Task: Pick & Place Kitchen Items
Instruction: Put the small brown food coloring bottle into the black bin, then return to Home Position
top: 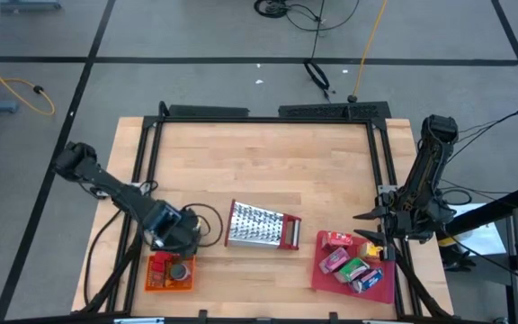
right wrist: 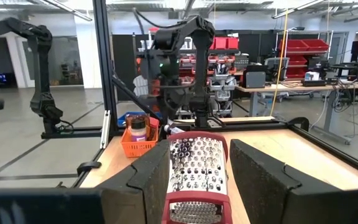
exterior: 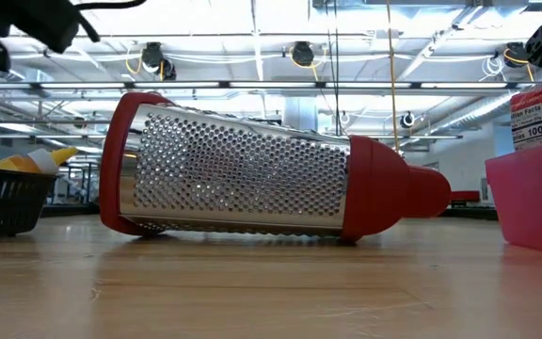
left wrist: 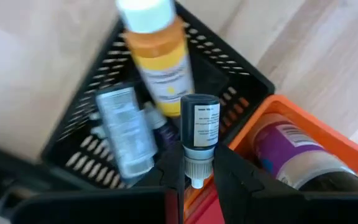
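My left gripper (top: 176,236) points down near the table's front left and is shut on a small dark bottle (left wrist: 199,124) with a white cap. Below it stands a black mesh basket (left wrist: 241,68) with an orange bottle (left wrist: 160,59) and a grey packet (left wrist: 124,127). Beside that, an orange basket (top: 162,274) holds a purple-labelled dark jar (left wrist: 291,152). More kitchen items (top: 349,263) lie on the red tray (top: 324,281) at the front right. My right gripper (top: 373,222) waits open above the tray's far edge, pointing level toward the grater. My left gripper pinches the small bottle's white cap end (left wrist: 196,173) between its two fingers, coming from above and pointing down. The bottle hangs upright below the fingers, clear of everything, over the black basket's side next to the orange basket.
A large steel grater (top: 261,225) with red ends lies on its side in the table's middle front, between the baskets and the tray. A black frame (top: 268,112) runs round the table. Bare wood lies behind the grater.
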`<action>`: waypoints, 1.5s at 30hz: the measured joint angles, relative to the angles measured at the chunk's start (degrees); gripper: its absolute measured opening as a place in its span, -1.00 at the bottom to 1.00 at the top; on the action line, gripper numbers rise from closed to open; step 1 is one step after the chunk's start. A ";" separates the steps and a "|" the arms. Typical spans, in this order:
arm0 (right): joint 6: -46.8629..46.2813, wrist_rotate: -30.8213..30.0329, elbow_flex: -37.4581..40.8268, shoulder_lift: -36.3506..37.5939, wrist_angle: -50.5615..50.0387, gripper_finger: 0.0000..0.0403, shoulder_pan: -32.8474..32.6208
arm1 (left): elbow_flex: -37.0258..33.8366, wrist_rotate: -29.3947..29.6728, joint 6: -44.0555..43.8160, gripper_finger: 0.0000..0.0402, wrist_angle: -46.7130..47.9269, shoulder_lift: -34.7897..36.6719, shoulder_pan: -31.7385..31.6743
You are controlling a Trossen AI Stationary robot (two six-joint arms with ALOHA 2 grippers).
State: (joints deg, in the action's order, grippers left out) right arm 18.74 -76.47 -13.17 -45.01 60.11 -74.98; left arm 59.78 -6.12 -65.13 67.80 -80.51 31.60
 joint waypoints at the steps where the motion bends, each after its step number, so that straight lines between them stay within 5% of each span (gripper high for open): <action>1: 0.00 0.00 0.00 0.00 -0.01 -0.21 0.00 | -1.02 -0.02 -0.46 -0.72 -1.38 0.00 0.71; 13: -0.02 0.00 0.00 0.00 -0.01 -0.21 0.00 | -6.97 2.47 -6.23 -0.68 -4.01 0.00 3.03; 31: 0.04 -0.02 0.00 0.02 -0.32 -0.21 0.00 | -6.97 1.47 -6.59 0.06 -3.73 -0.02 3.02; 33: 0.04 -0.08 0.00 0.00 -0.24 -0.21 0.00 | -6.94 7.11 -7.36 0.07 -4.08 -0.02 3.11; 39: 0.75 -5.80 0.00 1.50 0.06 -0.21 0.00 | -6.86 39.14 -4.24 0.08 -4.69 0.33 4.25; 41: 3.02 -11.85 0.00 2.78 0.05 -0.21 0.02 | -6.86 45.88 -2.01 0.08 -4.50 1.70 3.06; 45: 10.86 -13.51 0.00 6.89 2.79 -0.21 0.00 | -6.86 51.10 7.05 0.08 -4.71 7.54 -1.01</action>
State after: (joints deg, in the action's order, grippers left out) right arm 29.61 -89.97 -13.17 -38.13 62.90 -74.98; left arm 52.93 44.98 -58.07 63.09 -72.97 30.60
